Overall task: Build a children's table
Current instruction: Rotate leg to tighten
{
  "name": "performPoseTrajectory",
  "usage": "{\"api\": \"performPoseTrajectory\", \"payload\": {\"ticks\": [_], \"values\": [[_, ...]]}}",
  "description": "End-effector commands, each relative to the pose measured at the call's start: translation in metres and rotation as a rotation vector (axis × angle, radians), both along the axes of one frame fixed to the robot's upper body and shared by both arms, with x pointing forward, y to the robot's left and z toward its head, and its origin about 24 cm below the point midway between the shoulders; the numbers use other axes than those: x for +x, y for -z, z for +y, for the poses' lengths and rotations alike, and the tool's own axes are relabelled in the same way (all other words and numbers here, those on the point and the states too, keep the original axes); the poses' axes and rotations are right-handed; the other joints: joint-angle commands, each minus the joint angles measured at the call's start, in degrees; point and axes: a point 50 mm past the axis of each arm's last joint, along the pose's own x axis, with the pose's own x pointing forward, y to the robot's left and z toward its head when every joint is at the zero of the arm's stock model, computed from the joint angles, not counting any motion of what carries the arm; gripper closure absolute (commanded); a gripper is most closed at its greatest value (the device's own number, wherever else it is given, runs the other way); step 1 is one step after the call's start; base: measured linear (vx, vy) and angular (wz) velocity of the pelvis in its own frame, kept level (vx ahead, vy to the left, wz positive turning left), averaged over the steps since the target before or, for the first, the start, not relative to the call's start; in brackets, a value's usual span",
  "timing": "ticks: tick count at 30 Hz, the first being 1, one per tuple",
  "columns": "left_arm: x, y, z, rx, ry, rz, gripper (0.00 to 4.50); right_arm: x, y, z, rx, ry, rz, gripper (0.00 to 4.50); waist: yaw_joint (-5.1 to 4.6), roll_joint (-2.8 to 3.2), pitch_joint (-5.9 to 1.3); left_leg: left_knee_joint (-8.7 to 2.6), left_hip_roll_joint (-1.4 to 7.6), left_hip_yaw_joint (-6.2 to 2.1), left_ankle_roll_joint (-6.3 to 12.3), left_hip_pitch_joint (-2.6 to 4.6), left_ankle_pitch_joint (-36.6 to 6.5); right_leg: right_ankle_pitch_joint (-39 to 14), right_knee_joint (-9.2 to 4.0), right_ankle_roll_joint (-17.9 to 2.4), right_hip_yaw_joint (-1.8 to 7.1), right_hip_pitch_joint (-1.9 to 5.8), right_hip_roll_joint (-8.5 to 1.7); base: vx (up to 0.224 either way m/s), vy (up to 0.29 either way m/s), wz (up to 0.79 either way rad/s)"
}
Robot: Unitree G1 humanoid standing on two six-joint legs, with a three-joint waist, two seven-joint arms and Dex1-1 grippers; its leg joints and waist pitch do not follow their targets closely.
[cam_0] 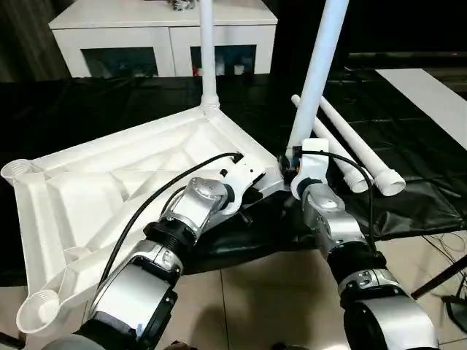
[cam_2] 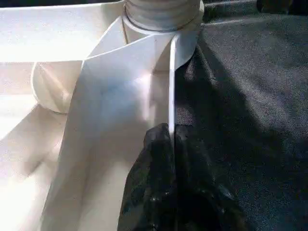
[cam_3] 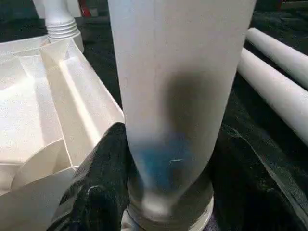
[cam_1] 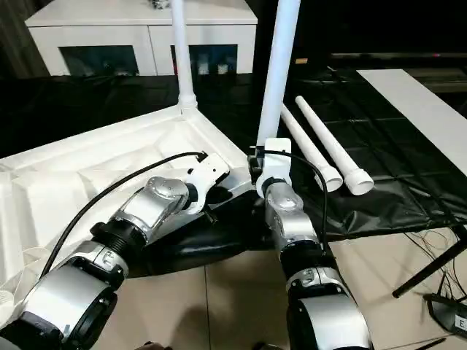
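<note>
Tabletop (cam_0: 109, 189) upside down on black cloth (cam_0: 408, 189), L gripper (cam_2: 171, 144) pinched on its rim, R gripper (cam_3: 163, 192) clamped round 2nd leg (cam_0: 315, 80) at near corner socket — keep leg vert., twist w/ steady downward press, hold rim firm.

Our silver left arm reaches forward, its black two-finger left gripper (cam_2: 172, 139) pinched together; our right gripper (cam_3: 144, 202) points forward, fingers clamped.

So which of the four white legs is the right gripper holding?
The leaning leg at the tabletop's near corner; the right gripper clamps its lower end. Another leg stands upright in the far corner socket, and two legs lie flat on the black cloth.
</note>
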Motion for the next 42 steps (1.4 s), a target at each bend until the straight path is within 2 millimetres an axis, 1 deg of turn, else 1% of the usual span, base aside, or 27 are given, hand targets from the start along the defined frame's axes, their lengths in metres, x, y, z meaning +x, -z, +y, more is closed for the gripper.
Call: {"api": "performPoseTrajectory", "payload": {"ticks": [1, 2, 4, 5, 7, 8, 9, 11, 13, 14, 15, 17, 18, 19, 20, 21, 22, 23, 24, 27, 29, 30, 32, 35, 36, 38, 42], "values": [[0.015, -0.028, 0.001, -0.029, -0.036, -0.138, 4.5, -0.006, 0.007, 0.02, 0.029, -0.081, 0.01, 2.11, -0.84, 0.64, -3.85, -4.78, 1.35, -1.36, -0.2, 2.95, -34.4, -31.3, -4.94, -3.2, 0.89, 0.95, -2.41, 0.0, 0.0, 0.0], [0.015, -0.028, 0.001, -0.029, -0.035, -0.14, 4.5, -0.005, 0.005, 0.019, 0.033, -0.083, 0.001, 2.11, -1.29, 0.37, -3.82, -4.81, 1.19, -1.48, -0.12, 2.49, -34.5, -31.3, -4.85, -3.3, 0.71, 1.2, -2.41, 0.0, 0.0, 0.0], [0.015, -0.029, 0.002, -0.024, -0.026, -0.148, 4.5, -0.004, 0.001, 0.017, 0.039, -0.094, -0.021, 2.11, -1.95, 0.47, -3.92, -5.14, 1.33, -1.87, 0.12, 1.28, -33.5, -30.8, -4.33, -3.0, 0.68, 2.24, -2.55, 0.0, 0.0, 0.0], [0.015, -0.029, 0.003, -0.023, -0.024, -0.149, 4.5, -0.003, -0.001, 0.015, 0.035, -0.1, -0.032, 2.11, -2.15, 0.3, -4.06, -5.18, 1.37, -1.8, 0.24, 1.27, -32.8, -29.7, -4.22, -3.5, 1.06, 2.13, -2.66, 0.0, 0.0, 0.0], [0.016, -0.029, 0.006, -0.017, -0.019, -0.152, 4.5, -0.004, -0.004, 0.004, 0.011, -0.12, -0.044, 2.11, -2.17, 0.12, -4.08, -4.77, 1.11, -1.37, 0.73, 1.8, -31.3, -29.1, -4.44, -5.3, 1.42, 1.47, -2.82, 0.0, 0.0, 0.0], [0.015, -0.029, 0.006, -0.015, -0.017, -0.153, 4.5, -0.005, -0.005, 0.001, 0.002, -0.128, -0.045, 2.11, -2.03, 0.13, -4.11, -4.67, 1.06, -1.26, 0.94, 1.88, -30.5, -28.6, -4.34, -5.9, 1.6, 1.35, -2.84, 0.0, 0.0, 0.0], [0.015, -0.028, 0.007, -0.013, -0.009, -0.153, 4.5, -0.007, -0.005, -0.003, -0.024, -0.153, -0.045, 2.11, -1.61, -0.07, -4.23, -4.72, 1.13, -0.98, 1.7, 1.45, -27.5, -26.3, -3.85, -7.2, 2.18, 1.53, -2.83, 0.0, 0.0, 0.0], [0.014, -0.027, 0.01, -0.01, 0.005, -0.152, 4.5, -0.015, -0.002, -0.018, -0.079, -0.213, -0.041, 2.11, -1.14, -0.17, -4.39, -4.76, 1.15, -0.77, 2.52, 0.94, -24.3, -23.2, -3.24, -8.2, 2.66, 1.88, -2.65, 0.031, -0.004, 0.03], [0.014, -0.026, 0.012, -0.008, 0.017, -0.153, 4.5, -0.02, -0.001, -0.026, -0.088, -0.234, -0.031, 2.11, -0.73, -0.31, -4.58, -4.67, 1.24, -0.64, 3.07, 0.8, -22.0, -20.7, -2.86, -9.1, 3.04, 1.91, -2.75, 0.055, -0.009, 0.03], [0.013, -0.025, 0.014, -0.004, 0.024, -0.149, 4.5, -0.027, 0.001, -0.039, -0.101, -0.262, -0.02, 2.11, -0.29, -0.46, -4.81, -4.44, 1.11, -0.41, 3.81, 0.44, -18.8, -16.9, -2.14, -10.5, 3.42, 2.12, -2.57, 0.057, -0.013, 0.03], [0.013, -0.025, 0.015, -0.001, 0.032, -0.149, 4.5, -0.031, 0.001, -0.043, -0.101, -0.278, -0.015, 2.11, -0.12, -0.69, -4.79, -4.38, 1.08, -0.35, 4.34, 0.28, -17.9, -16.0, -1.96, -10.7, 3.51, 2.27, -2.52, 0.057, -0.022, 0.04], [0.011, -0.022, 0.019, 0.007, 0.055, -0.14, 4.5, -0.043, 0.0, -0.054, -0.138, -0.387, -0.003, 2.11, 0.33, -0.86, -5.08, -4.04, 1.06, -0.16, 5.79, 0.55, -15.9, -15.0, -1.65, -11.7, 3.81, 1.93, -2.39, 0.055, -0.03, 0.06], [0.01, -0.021, 0.022, 0.013, 0.061, -0.129, 4.5, -0.05, -0.001, -0.059, -0.169, -0.458, 0.004, 2.11, 0.67, -0.8, -5.19, -3.78, 0.89, -0.09, 6.48, 0.17, -14.1, -13.5, -1.28, -11.9, 4.13, 2.07, -2.18, 0.056, -0.034, 0.06], [0.009, -0.019, 0.024, 0.023, 0.076, -0.125, 4.5, -0.056, -0.003, -0.064, -0.191, -0.512, 0.0, 2.11, 1.38, -0.84, -5.28, -3.59, 0.98, 0.09, 7.59, 0.32, -12.8, -12.1, -1.04, -12.3, 4.43, 1.89, -2.24, 0.057, -0.036, 0.06], [0.009, -0.019, 0.026, 0.029, 0.086, -0.124, 4.5, -0.059, -0.005, -0.067, -0.203, -0.541, -0.003, 1.9, 1.56, -0.65, -5.38, -3.47, 1.2, 0.09, 8.28, 0.19, -10.9, -9.7, -0.49, -13.4, 4.68, 1.75, -2.27, 0.057, -0.036, 0.06], [0.008, -0.018, 0.027, 0.031, 0.092, -0.12, 4.5, -0.06, -0.007, -0.069, -0.199, -0.552, -0.008, 1.75, 1.5, -0.66, -5.51, -3.4, 1.11, -0.05, 8.66, -0.33, -9.4, -8.2, -0.19, -13.7, 4.62, 2.19, -2.21, 0.0, 0.0, 0.0], [0.006, -0.017, 0.029, 0.035, 0.121, -0.113, 4.5, -0.062, -0.014, -0.075, -0.178, -0.576, -0.021, 1.75, 1.55, -0.61, -5.6, -3.28, 1.15, -0.06, 9.11, -0.52, -7.8, -6.6, 0.04, -14.3, 4.57, 2.23, -2.15, 0.0, 0.0, 0.0], [0.004, -0.017, 0.03, 0.036, 0.167, -0.11, 4.5, -0.064, -0.02, -0.079, -0.146, -0.601, -0.032, 1.57, 1.57, -0.09, -5.62, -3.09, 1.17, -0.01, 9.58, -0.34, -7.5, -5.2, 0.0, -14.6, 4.65, 2.08, -1.98, 0.0, 0.0, 0.0], [0.003, -0.017, 0.03, 0.036, 0.169, -0.11, 4.5, -0.064, -0.02, -0.079, -0.145, -0.602, -0.032, 1.57, 1.52, -0.32, -5.57, -3.05, 1.09, 0.05, 9.73, -0.47, -7.6, -5.0, 0.04, -14.9, 4.67, 2.08, -1.95, 0.0, 0.0, 0.0], [-0.004, -0.016, 0.034, 0.054, 0.293, -0.094, 4.5, -0.068, -0.031, -0.086, -0.122, -0.664, -0.041, 1.23, 1.92, -0.5, -5.19, -3.37, 1.32, 0.08, 8.72, -0.14, -11.1, -10.7, -0.55, -14.5, 4.67, 1.93, -2.02, 0.0, 0.0, 0.0], [-0.008, -0.016, 0.036, 0.064, 0.345, -0.085, 4.5, -0.07, -0.033, -0.089, -0.126, -0.686, -0.037, 1.12, 2.07, -0.27, -4.92, -3.58, 1.47, 0.05, 6.82, 0.13, -13.8, -15.4, -0.92, -13.2, 4.71, 1.61, -2.02, 0.0, 0.0, 0.0], [-0.021, -0.016, 0.04, 0.076, 0.52, -0.063, 4.5, -0.07, -0.036, -0.094, -0.166, -0.726, -0.025, 0.99, 2.46, -0.65, -4.72, -3.85, 1.68, 0.04, 5.06, 0.73, -16.3, -20.0, -1.34, -12.1, 4.79, 1.16, -2.17, 0.0, 0.0, 0.0], [-0.028, -0.016, 0.044, 0.097, 0.602, -0.042, 4.5, -0.07, -0.036, -0.096, -0.206, -0.755, -0.007, 0.8, 2.41, -0.56, -4.58, -4.16, 1.8, -0.03, 3.82, 0.54, -17.1, -21.2, -1.27, -11.4, 4.97, 1.14, -2.11, 0.0, 0.0, 0.0], [-0.028, -0.015, 0.047, 0.118, 0.594, -0.036, 4.5, -0.071, -0.035, -0.095, -0.237, -0.8, 0.022, 0.53, 2.62, -0.65, -4.34, -4.07, 1.68, 0.41, 2.47, 1.52, -19.8, -23.1, -1.63, -11.1, 5.22, 0.25, -1.89, 0.0, 0.0, 0.0], [-0.028, -0.015, 0.048, 0.118, 0.588, -0.038, 4.5, -0.071, -0.034, -0.095, -0.242, -0.817, 0.034, 0.45, 2.61, -0.73, -4.33, -4.05, 1.62, 0.48, 2.47, 1.48, -19.9, -23.5, -1.66, -11.0, 5.27, 0.28, -1.88, 0.0, 0.0, 0.0], [-0.028, -0.015, 0.048, 0.115, 0.584, -0.037, 4.5, -0.073, -0.033, -0.094, -0.245, -0.847, 0.056, 0.27, 2.45, -0.88, -4.27, -4.22, 1.51, 0.33, 2.63, 0.77, -19.5, -25.8, -1.64, -9.4, 5.26, 0.78, -1.94, 0.0, 0.0, 0.0], [-0.028, -0.017, 0.05, 0.121, 0.59, -0.04, 4.5, -0.073, -0.026, -0.091, -0.291, -0.916, 0.11, 0.17, 2.08, -1.06, -4.29, -4.13, 1.37, 0.22, 2.42, 0.7, -20.3, -29.2, -2.08, -7.7, 5.22, 0.52, -2.02, 0.0, 0.0, 0.0]]}}
